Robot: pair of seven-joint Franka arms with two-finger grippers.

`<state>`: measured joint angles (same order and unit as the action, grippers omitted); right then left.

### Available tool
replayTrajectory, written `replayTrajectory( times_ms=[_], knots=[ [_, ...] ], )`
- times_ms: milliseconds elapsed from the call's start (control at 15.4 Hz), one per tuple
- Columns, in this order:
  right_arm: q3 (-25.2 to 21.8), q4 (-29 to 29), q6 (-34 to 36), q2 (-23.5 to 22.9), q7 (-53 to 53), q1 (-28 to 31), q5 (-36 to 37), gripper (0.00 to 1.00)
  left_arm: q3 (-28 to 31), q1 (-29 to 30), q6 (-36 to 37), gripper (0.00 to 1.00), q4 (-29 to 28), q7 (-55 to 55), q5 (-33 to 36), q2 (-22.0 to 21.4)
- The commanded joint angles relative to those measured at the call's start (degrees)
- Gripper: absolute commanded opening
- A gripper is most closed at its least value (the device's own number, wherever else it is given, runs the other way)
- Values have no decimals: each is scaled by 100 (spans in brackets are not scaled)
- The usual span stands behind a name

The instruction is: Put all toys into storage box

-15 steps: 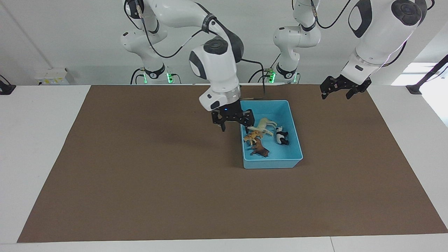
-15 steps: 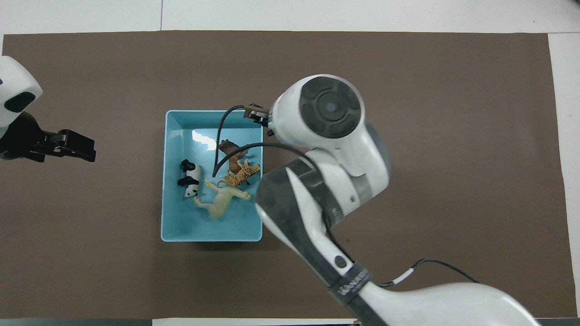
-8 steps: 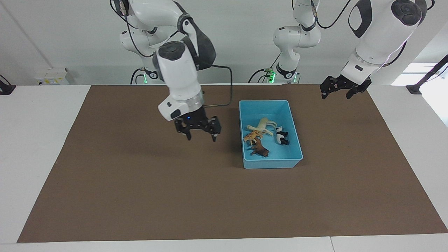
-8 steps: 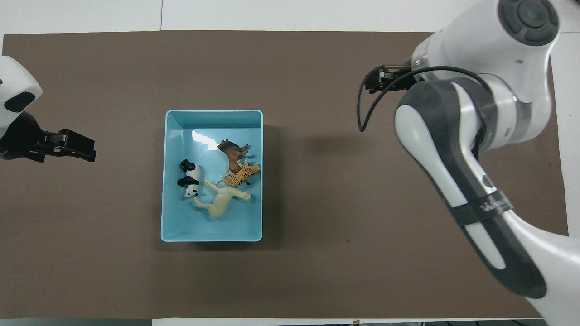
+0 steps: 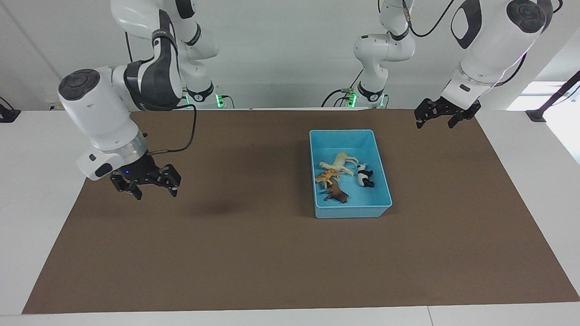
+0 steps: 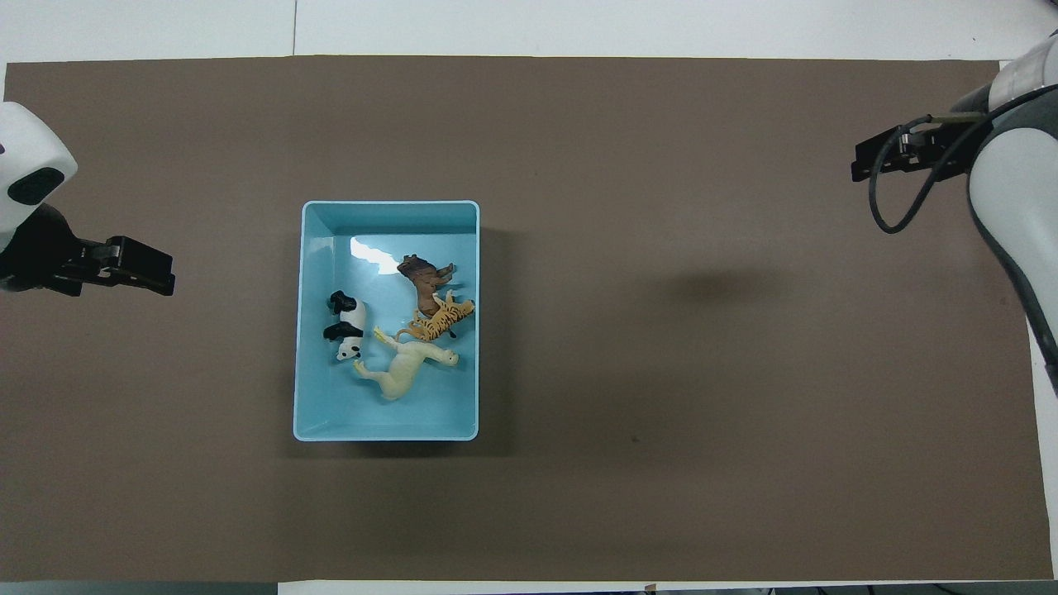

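Note:
The light blue storage box (image 5: 351,213) stands on the brown mat, toward the left arm's end; it also shows in the overhead view (image 6: 388,205). All four toys lie in it: the cream-white horse (image 5: 340,160) (image 6: 407,370), the orange spotted cat (image 5: 327,175) (image 6: 438,321), the brown lion (image 5: 336,194) (image 6: 421,279) and the panda (image 5: 364,177) (image 6: 349,324). My right gripper (image 5: 156,194) (image 6: 864,169) is open and empty, raised over the mat at the right arm's end. My left gripper (image 5: 434,125) (image 6: 161,277) is open and empty, waiting over the mat's edge at the left arm's end.
The brown mat (image 5: 253,253) covers most of the white table (image 5: 41,149). A black stand (image 5: 539,113) sits on the table at the left arm's end.
My right gripper has moved away from the box's edge, across the mat to the right arm's end, open and empty. The toys, the box and the left arm have not moved.

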<state>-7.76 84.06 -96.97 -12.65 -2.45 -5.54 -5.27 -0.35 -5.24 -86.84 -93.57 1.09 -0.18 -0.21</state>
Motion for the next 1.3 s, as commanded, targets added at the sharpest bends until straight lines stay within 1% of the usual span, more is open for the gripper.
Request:
replayTrajectory(
  times_ms=[0, 130, 260, 325, 455, 520, 780, 975, 1105, 1235],
  knots=[
    [91, 390, 607, 595, -28, 123, 70, 100, 9, 23, -26, 100, -56, -21, -52, -93],
    [91, 1004, 626, 1157, -19, 123, 96, 100, 9, 23, -26, 100, -56, -21, -52, -93],
    [91, 1435, 609, 1501, -45, 132, 192, 100, 9, 23, -26, 100, -56, -21, -52, -93],
    [91, 1463, 609, 1537, -71, 149, 193, 100, 9, 23, -26, 100, -56, -21, -52, -93],
    [134, 1420, 591, 1494, -333, 377, 280, 100, 9, 23, -26, 100, -56, -21, -52, -93],
    [135, 1385, 574, 1494, -492, 404, 333, 100, 9, 23, -26, 100, -56, -13, -52, -93],
    [126, 1227, 556, 1511, -511, 457, 499, 100, 9, 23, -26, 100, -56, -21, -52, -93],
    [126, 1121, 468, 1494, -336, 457, 518, 100, 9, 23, -26, 100, -56, -21, -52, -93],
    [143, 1121, 354, 1494, 146, 440, 527, 100, 9, 23, -26, 100, -56, -21, -52, -93],
    [161, 1130, 389, 1502, 157, 440, 535, 100, 9, 23, -26, 100, -56, -21, -52, -93]
  ],
)
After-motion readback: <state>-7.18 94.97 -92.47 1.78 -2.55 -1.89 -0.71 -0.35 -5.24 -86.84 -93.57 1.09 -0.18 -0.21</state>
